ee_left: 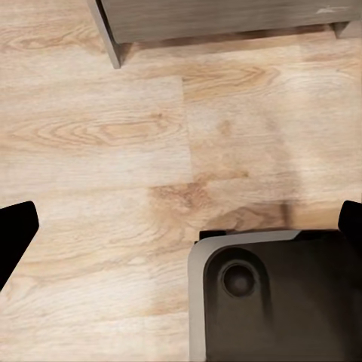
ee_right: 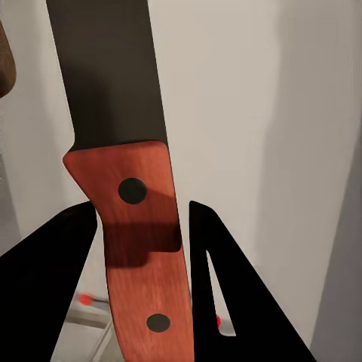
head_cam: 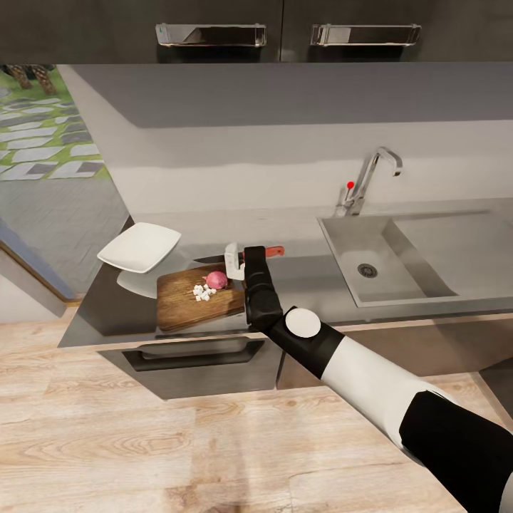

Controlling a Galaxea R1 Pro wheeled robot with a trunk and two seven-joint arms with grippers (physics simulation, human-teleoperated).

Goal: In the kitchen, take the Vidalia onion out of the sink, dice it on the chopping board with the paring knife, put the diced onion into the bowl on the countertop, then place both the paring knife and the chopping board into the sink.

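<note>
The right gripper clamps the paring knife by its handle, blade reaching ahead toward the Vidalia onion on the chopping board, poised for cutting. White diced pieces lie beside the onion. The left gripper hangs spread over the floor.

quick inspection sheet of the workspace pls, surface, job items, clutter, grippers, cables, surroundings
surface: grey countertop, sink at its right
job's things: chopping board holds half an onion and white diced pieces; bowl beside it; sink basin empty
clutter: nothing seen
grippers: right gripper shut on paring knife; left gripper open over floor
cables: nothing seen
surroundings: tap, dark cabinets, wood floor
</note>
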